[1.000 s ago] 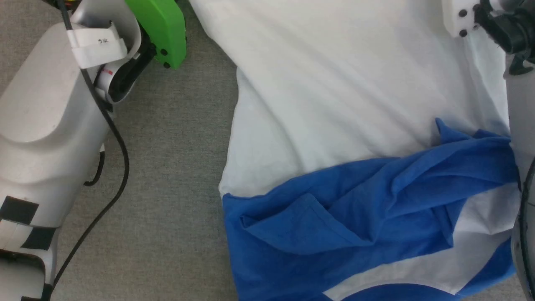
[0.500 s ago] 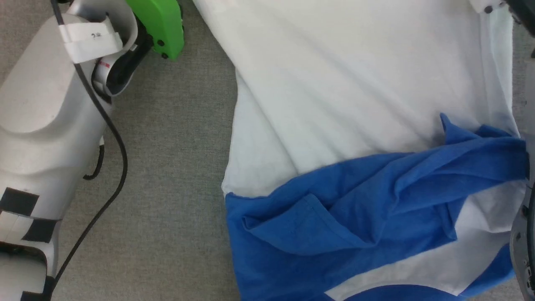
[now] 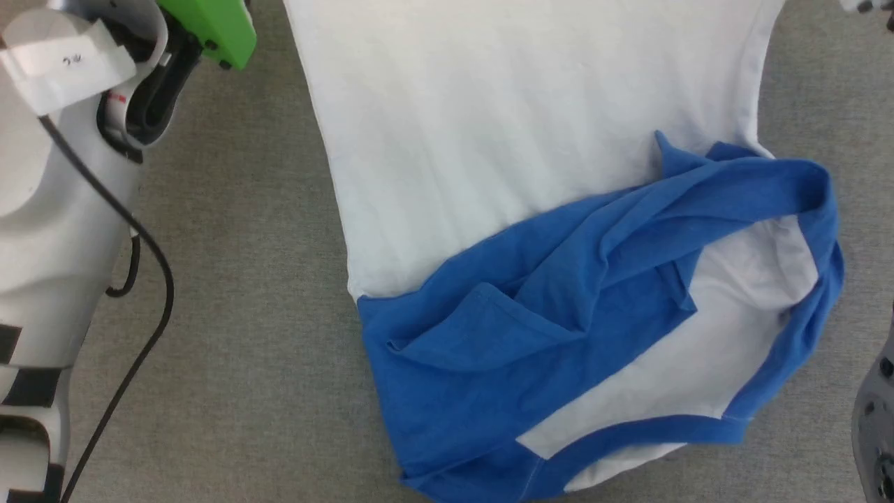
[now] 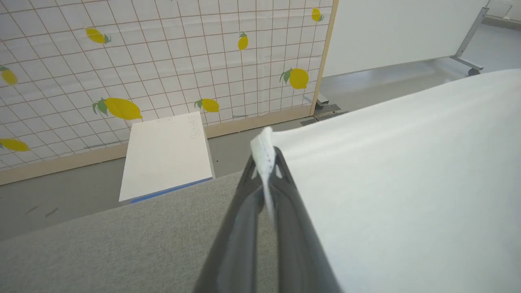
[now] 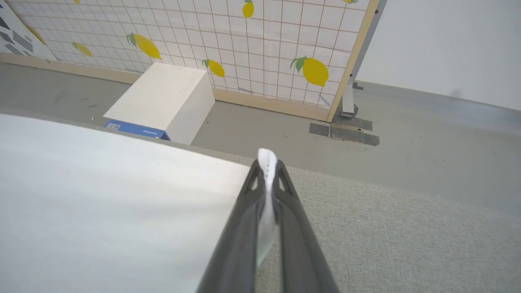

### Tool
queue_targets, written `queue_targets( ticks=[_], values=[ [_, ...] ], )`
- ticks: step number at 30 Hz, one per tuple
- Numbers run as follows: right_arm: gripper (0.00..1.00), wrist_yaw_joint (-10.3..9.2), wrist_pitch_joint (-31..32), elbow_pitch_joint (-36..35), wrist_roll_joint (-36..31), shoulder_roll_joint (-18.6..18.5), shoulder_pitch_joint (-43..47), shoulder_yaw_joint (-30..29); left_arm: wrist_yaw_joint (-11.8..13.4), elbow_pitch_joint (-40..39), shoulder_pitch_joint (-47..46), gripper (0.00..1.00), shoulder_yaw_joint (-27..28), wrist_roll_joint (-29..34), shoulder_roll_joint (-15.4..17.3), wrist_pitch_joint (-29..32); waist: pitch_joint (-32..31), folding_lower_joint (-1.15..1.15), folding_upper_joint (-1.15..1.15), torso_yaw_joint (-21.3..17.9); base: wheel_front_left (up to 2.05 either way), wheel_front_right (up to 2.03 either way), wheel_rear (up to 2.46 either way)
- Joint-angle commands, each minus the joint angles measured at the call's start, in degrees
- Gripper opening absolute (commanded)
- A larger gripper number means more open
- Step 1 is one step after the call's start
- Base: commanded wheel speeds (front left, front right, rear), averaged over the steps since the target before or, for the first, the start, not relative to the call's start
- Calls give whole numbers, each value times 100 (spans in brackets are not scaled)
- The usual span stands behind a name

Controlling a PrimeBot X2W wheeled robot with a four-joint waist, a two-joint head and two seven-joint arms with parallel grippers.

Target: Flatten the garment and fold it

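**Shirt hem clamped at both corners**

**Surface and room.** The work surface (image 3: 230, 335) is covered in grey woven fabric. In the left wrist view it lies below and to the left of the fingers. In the right wrist view it lies below and to the right of them. Beyond both sets of fingertips are a grey floor (image 5: 427, 134), a white box (image 5: 160, 97) with a blue lower edge, and a screen (image 4: 163, 53). The screen is printed with a tile grid and lemons and is framed in pale wood. A patch of grey tape (image 5: 344, 133) lies on the floor at the foot of the screen frame, beyond the right fingertips.

**Shirt and fingers.** The left gripper (image 4: 270, 160) is closed on a white hem corner of the shirt (image 3: 524, 140). A stitched tab of cloth stands up past the fingertips. From there the white cloth spreads smooth to the right of these fingers.

The right gripper (image 5: 267, 169) is likewise closed on a white hem corner. Here too a tab shows above the tips, and the cloth spreads to the left of these fingers. The white body therefore spans the space between the two pairs of fingers.

In the head view, the blue sleeves and shoulders lie bunched and creased on the surface at the end of the shirt away from the fingers.
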Motion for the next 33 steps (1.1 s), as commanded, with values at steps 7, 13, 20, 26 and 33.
queue_targets(
  ticks=[7,13,20,26,33],
  values=[
    [0,-11,-101,-1043,731,-173,1097,-208,119,-596,796,0,200,-153,381,-412,-700,0,0,14,0,0,0],
    [0,-11,32,-2011,1201,-239,2130,-462,313,-1550,1708,0,293,-268,647,-646,-1092,0,0,38,0,0,0],
    [0,-11,232,-2881,1538,-149,3325,-949,725,-2877,2986,0,267,-353,912,-759,-1426,0,0,98,0,0,0],
    [0,-11,268,-3284,1788,19,4248,-1193,1053,-3591,3998,0,75,-153,1201,-839,-1613,0,0,139,0,0,0],
    [0,-11,22,-3339,2082,82,5321,-1164,1219,-3761,4968,0,-336,-106,1178,-984,-1689,0,0,155,0,0,0]
  ],
)
